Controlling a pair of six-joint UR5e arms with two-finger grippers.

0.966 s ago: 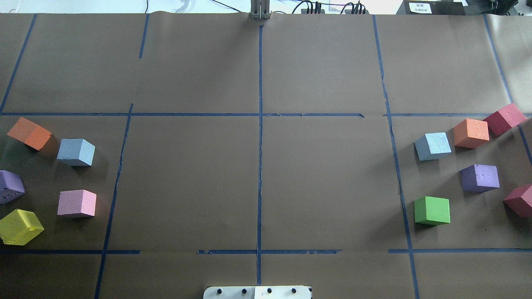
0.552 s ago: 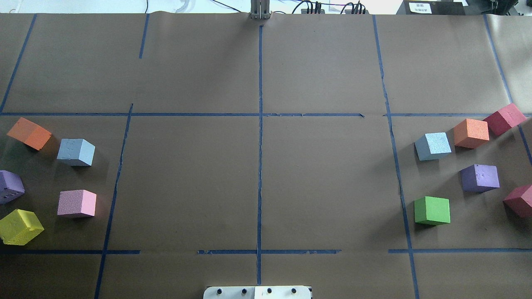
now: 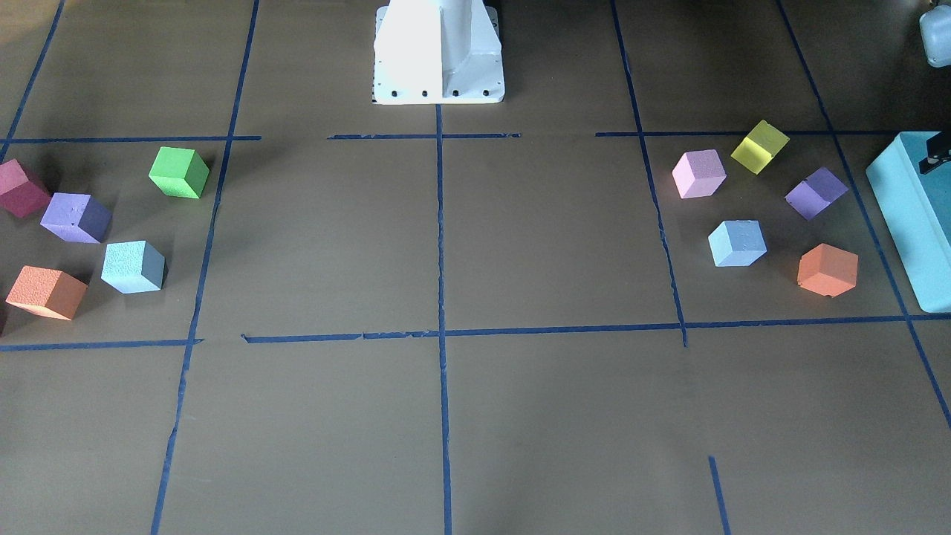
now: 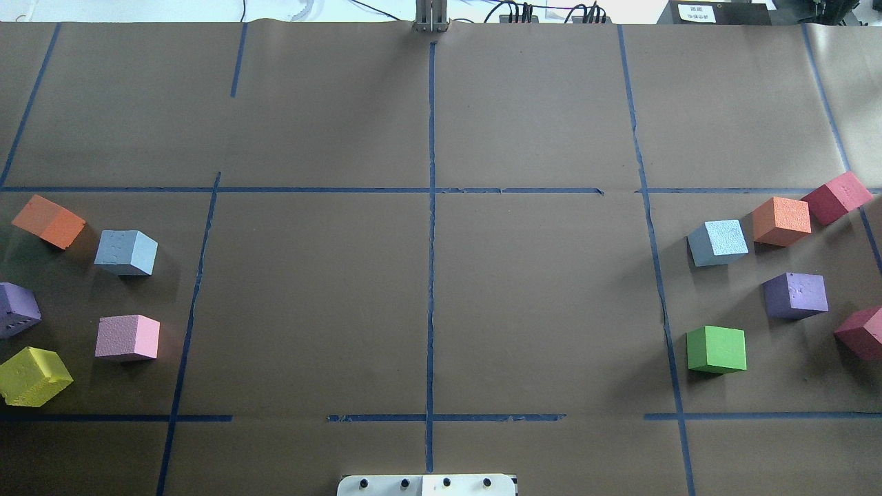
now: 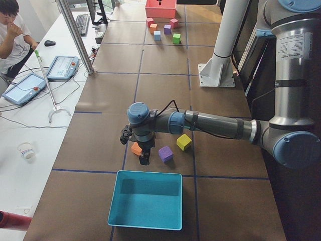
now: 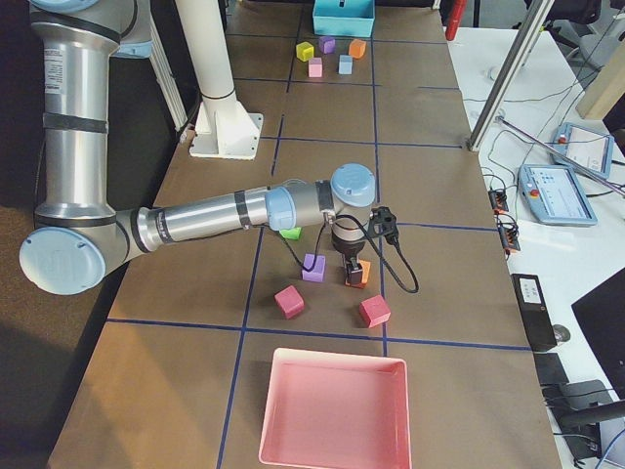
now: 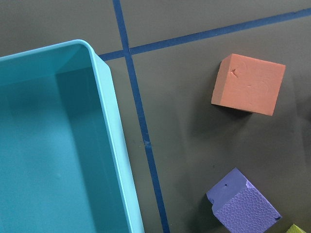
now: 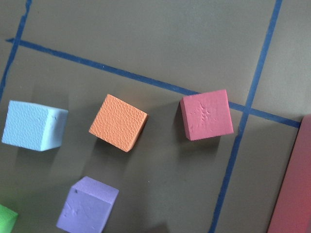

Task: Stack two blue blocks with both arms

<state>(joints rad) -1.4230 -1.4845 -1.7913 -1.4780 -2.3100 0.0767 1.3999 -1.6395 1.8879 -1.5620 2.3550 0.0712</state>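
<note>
The left pale sky-blue grainy foam cube and the right pale sky-blue grainy foam cube rest well apart on the brown paper-covered table, amid other coloured cubes. The left gripper hangs near an orange foam cube beside a teal plastic box; the right gripper hangs at the other end. We cannot tell whether either claw is spread or pressed together.

Left arm and right arm stretch out level, wrists bent downward.

Even, dim overhead light; soft shadows, seemingly sharp focus.
</note>
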